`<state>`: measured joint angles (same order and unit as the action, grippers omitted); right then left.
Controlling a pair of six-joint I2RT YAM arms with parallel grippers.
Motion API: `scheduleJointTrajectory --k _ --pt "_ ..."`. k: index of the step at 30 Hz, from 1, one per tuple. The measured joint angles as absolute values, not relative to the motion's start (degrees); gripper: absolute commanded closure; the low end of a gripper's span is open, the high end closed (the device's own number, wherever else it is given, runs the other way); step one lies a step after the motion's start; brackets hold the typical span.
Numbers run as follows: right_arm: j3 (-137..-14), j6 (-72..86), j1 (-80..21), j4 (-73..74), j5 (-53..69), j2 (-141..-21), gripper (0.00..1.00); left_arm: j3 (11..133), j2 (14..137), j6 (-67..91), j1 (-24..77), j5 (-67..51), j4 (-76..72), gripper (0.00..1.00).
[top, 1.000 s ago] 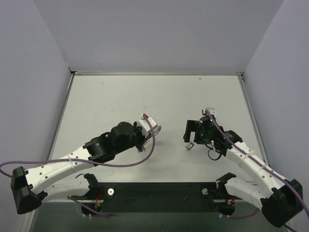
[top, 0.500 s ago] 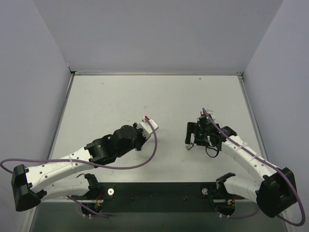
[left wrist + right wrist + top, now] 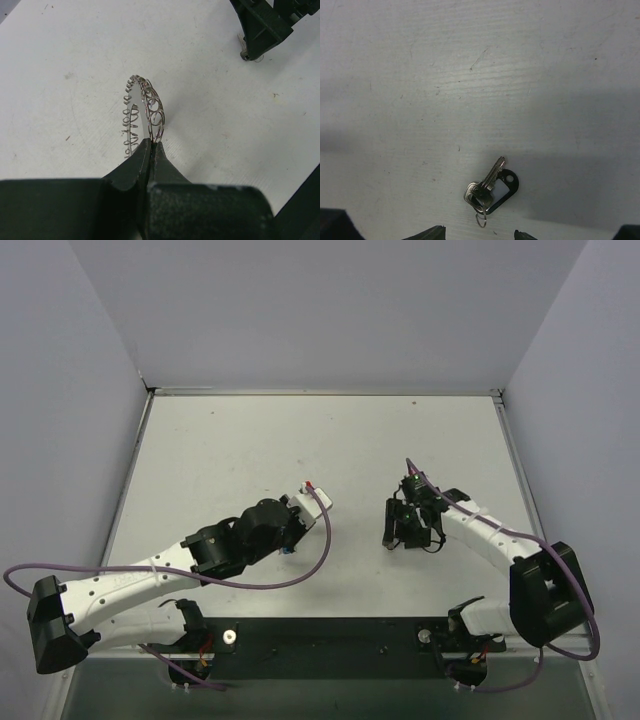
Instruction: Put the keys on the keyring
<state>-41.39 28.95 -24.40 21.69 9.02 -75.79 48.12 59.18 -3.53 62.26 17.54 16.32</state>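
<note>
Table: white, scuffed.
Left gripper: jaws clenched on keyring, pinching its near edge. Loop seen edge-on, extending toward 12 o'clock from tips.
Right gripper: jaws spread, nothing grasped.
Key with dark tag: flat on table, at 12 o'clock from right tips, in line with gap, untouched.

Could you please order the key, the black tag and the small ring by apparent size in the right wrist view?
First, the key and the black tag together: they look alike and overlap, so unranked.
Last, the small ring.
</note>
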Motion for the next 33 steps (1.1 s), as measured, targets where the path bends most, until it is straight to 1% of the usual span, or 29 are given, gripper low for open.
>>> scheduleJointTrajectory --k 3,4,9,10,17,20,21,24,33 --pt "-41.4 29.1 -24.3 21.6 9.8 -76.8 0.52 48.1 59.2 -3.5 62.3 17.5 16.3 1.0" --pt "-41.4 29.2 -24.3 21.6 10.0 -77.1 0.56 48.1 59.2 -3.5 62.3 17.4 16.3 1.0" --pt "-41.3 29.7 -23.5 20.3 10.8 -78.1 0.62 48.1 59.4 -3.5 62.3 17.1 16.3 1.0" --pt "-41.2 29.8 -23.2 19.7 11.2 -78.5 0.65 48.1 59.4 -3.5 62.3 16.9 16.3 1.0" --pt "-39.2 30.5 -21.0 16.9 13.8 -80.9 0.69 48.1 59.4 -3.5 62.3 16.6 16.3 1.0" --pt "-39.0 30.7 -20.6 16.5 14.4 -81.0 0.74 48.1 59.4 -3.5 62.3 16.4 16.3 1.0" --pt "-39.0 30.7 -20.5 16.3 14.5 -81.0 0.77 48.1 59.4 -3.6 62.3 16.3 16.3 1.0" --pt "-39.0 30.8 -20.3 15.4 15.2 -81.1 0.81 48.1 59.5 -3.5 62.3 16.3 16.3 1.0" --pt "-38.5 31.5 -19.8 13.4 18.3 -82.4 0.84 48.1 59.8 -3.6 62.3 16.3 16.3 1.0"
